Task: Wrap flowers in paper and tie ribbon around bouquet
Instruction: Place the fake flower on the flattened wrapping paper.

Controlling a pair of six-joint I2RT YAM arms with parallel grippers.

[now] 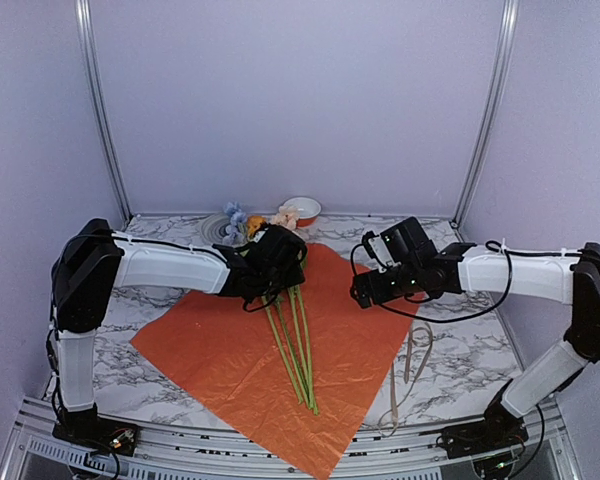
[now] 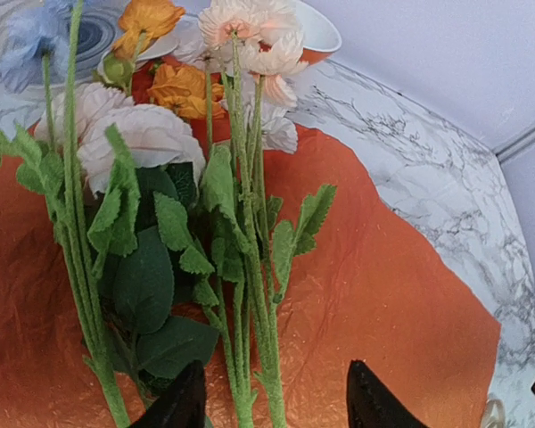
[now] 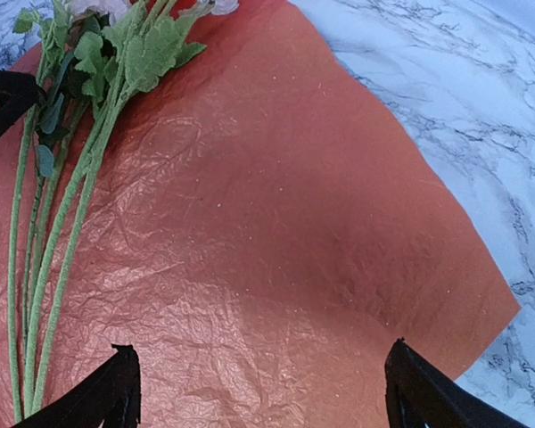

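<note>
The paper (image 1: 220,355) lies flat on the table, orange face up. The flowers (image 1: 292,345) rest on it, green stalks pointing toward the near edge and heads at the far corner. My left gripper (image 1: 272,272) hovers over the leafy part of the stalks. In the left wrist view it (image 2: 272,403) is open, with the stalks (image 2: 250,294) between its jaws but touching neither. My right gripper (image 1: 368,290) is open above the paper's right side (image 3: 294,223), with nothing between its fingers (image 3: 116,392). The ribbon (image 1: 412,362) lies on the marble to the right of the paper.
A white bowl (image 1: 302,208) and a grey round dish (image 1: 216,227) stand at the back wall behind the flower heads. The table's metal rail (image 1: 280,440) runs along the near edge. Marble surface (image 3: 481,134) borders the paper's right edge.
</note>
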